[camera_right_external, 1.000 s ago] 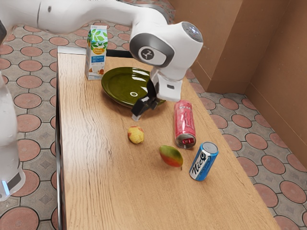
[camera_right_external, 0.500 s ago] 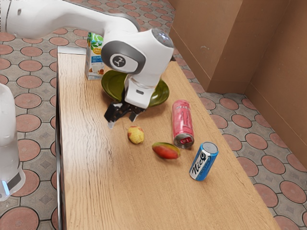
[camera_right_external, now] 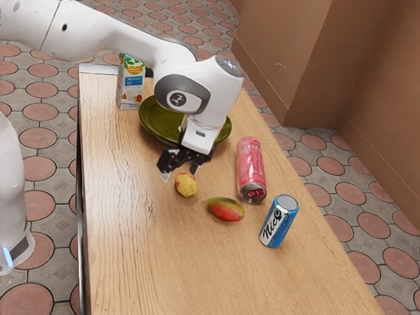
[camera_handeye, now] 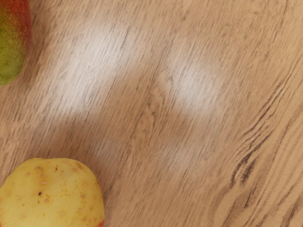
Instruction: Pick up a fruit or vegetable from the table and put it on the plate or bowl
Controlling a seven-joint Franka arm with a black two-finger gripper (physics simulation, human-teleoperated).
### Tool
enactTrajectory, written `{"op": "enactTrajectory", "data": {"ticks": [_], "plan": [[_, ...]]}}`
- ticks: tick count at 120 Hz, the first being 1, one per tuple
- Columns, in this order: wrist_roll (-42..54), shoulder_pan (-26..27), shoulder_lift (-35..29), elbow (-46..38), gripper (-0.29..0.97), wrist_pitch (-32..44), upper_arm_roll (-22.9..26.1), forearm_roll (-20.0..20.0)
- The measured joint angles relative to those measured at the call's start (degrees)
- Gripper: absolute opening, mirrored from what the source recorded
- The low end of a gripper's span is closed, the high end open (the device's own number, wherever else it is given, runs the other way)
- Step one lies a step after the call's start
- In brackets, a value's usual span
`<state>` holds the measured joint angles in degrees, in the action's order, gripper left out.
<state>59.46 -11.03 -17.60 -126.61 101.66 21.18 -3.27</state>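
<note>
A small yellow-red fruit (camera_right_external: 186,185) lies on the wooden table (camera_right_external: 131,249), and a red-green mango (camera_right_external: 226,209) lies just to its right in the exterior view. The dark green plate (camera_right_external: 156,118) sits behind them, partly hidden by my arm. My gripper (camera_right_external: 178,172) hangs open just above and behind the yellow fruit, with nothing between its fingers. In the wrist view the yellow fruit (camera_handeye: 49,194) is close under my hand and the mango (camera_handeye: 12,40) shows at the frame's edge.
A carton (camera_right_external: 132,80) stands behind the plate. A red can (camera_right_external: 250,169) lies on its side right of the fruits. A blue can (camera_right_external: 278,220) stands upright near the table's right edge. Bare wood spreads toward the front and left.
My hand swung from over the plate's right side out to the exterior view's left, then came back down close to the yellow fruit. The mango has shifted slightly left and turned.
</note>
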Motion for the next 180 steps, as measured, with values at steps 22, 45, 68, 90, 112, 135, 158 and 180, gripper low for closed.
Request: {"op": "enactTrajectory", "data": {"ticks": [22,45,68,90,112,135,158,180], "plan": [[3.41,-2.23,2.06,-1.09,0.68,3.2,0.0,0.08],[6.14,-2.42,3.5,-1.08,0.68,5.81,0.01,0.05],[8.31,-3.07,4.59,-1.35,0.68,7.35,0.0,0.08],[9.96,-3.19,5.79,-1.97,0.68,9.19,0.0,0.06],[11.39,-3.58,5.84,-2.09,0.68,9.98,0.0,0.09],[12.72,-4.23,6.54,-2.09,0.68,11.04,0.0,0.1],[13.65,-4.31,7.14,-2.6,0.68,11.92,0.0,0.1],[14.3,-4.39,6.99,-2.86,0.68,12.47,0.0,0.1]]}}
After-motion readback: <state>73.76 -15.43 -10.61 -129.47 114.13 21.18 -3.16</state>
